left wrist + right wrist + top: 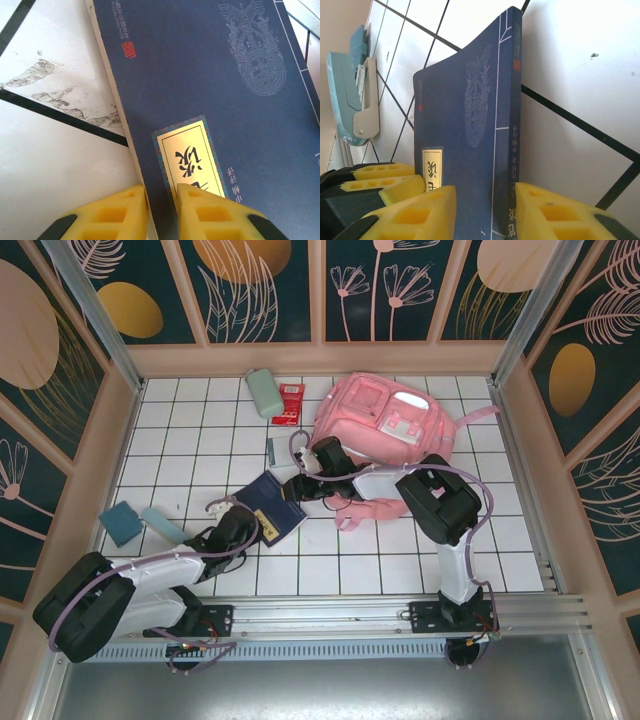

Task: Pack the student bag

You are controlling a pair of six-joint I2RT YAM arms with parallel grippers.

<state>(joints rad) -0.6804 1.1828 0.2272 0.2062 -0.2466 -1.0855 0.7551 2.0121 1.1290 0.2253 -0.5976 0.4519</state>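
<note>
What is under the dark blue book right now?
The white tiled table shows right up to the book's edge. Whatever lies directly beneath its cover is hidden.

Top cam: high behind table [390, 565] near edge, looking down over all of it. Both wrist cams: close, low, facing the same navy book [210, 100] [470, 125]; top cam shares it [272, 508].
</note>
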